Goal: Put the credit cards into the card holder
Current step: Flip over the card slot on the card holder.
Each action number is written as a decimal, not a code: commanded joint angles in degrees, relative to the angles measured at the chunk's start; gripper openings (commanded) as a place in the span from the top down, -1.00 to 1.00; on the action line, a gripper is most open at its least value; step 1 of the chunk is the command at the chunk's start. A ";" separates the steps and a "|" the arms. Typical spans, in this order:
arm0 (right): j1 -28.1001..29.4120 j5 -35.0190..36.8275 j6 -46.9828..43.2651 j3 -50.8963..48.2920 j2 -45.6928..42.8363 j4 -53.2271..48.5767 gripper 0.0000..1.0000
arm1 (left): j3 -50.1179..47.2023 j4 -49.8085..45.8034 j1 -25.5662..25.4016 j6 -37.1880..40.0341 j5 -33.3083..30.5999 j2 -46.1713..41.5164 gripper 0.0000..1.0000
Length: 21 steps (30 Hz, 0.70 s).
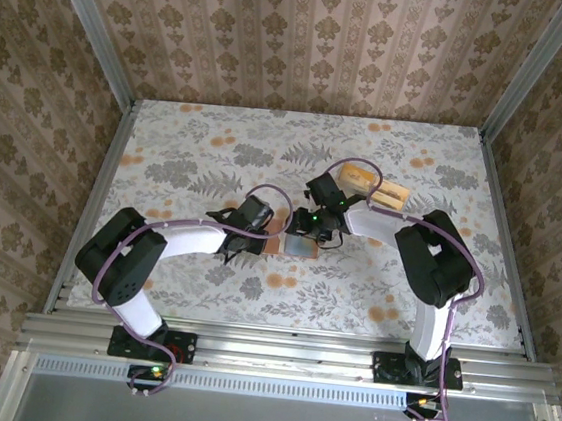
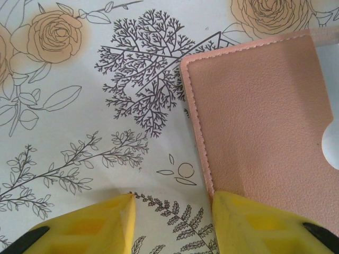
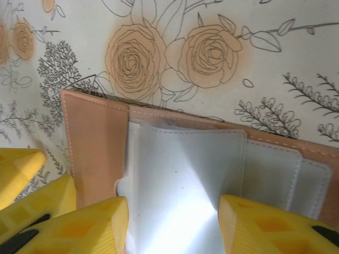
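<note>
Presently: card holder (image 2: pixel 265 121), open flat mid-table (image 1: pixel 188 140), likely light, limp, with slick clear sleeves, best pinned at its stitched edge; left gripper (image 2: pixel 172 203) and right gripper (image 3: pixel 174 206) spread, pinching nothing.

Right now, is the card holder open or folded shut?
Open. In the right wrist view the card holder lies spread on the table, its clear inner sleeves facing up.

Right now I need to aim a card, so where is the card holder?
In the top view the card holder lies open mid-table between the left gripper and the right gripper, nearer the arm bases than the credit cards.
</note>
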 commanded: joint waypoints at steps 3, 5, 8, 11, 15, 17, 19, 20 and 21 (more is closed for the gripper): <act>0.07 -2.00 2.19 -0.24 1.27 1.45 0.03 | -1.09 -0.48 -0.02 1.68 0.68 -0.46 0.01; 0.05 -1.91 2.35 -0.47 1.18 1.56 0.03 | -1.53 -0.06 0.10 1.95 0.53 -2.08 -0.06; 0.08 -1.79 2.51 -0.76 1.15 1.69 0.03 | -2.56 0.76 0.35 2.27 0.22 -4.91 -0.15; 0.08 -1.62 2.76 -1.12 1.16 2.05 0.04 | -3.59 1.53 0.56 2.53 -0.08 -7.76 -0.22; 0.08 -1.55 3.03 -1.42 1.12 2.44 0.03 | -4.83 2.53 0.51 2.64 -0.01 -11.01 -0.29; 0.07 -1.57 3.07 -1.66 1.07 2.60 0.03 | -5.31 2.87 0.23 2.67 -0.08 -12.52 -0.30; 0.08 -1.65 3.18 -1.81 0.97 2.82 0.03 | -5.63 3.07 -0.28 3.02 -0.31 -13.64 -0.32; 0.08 -1.64 3.27 -1.82 1.02 2.89 0.03 | -5.86 3.39 -0.77 3.19 -0.35 -14.12 -0.32; 0.04 -1.72 3.25 -1.91 1.05 2.97 0.03 | -5.81 3.32 -1.12 3.27 -0.68 -14.48 -0.32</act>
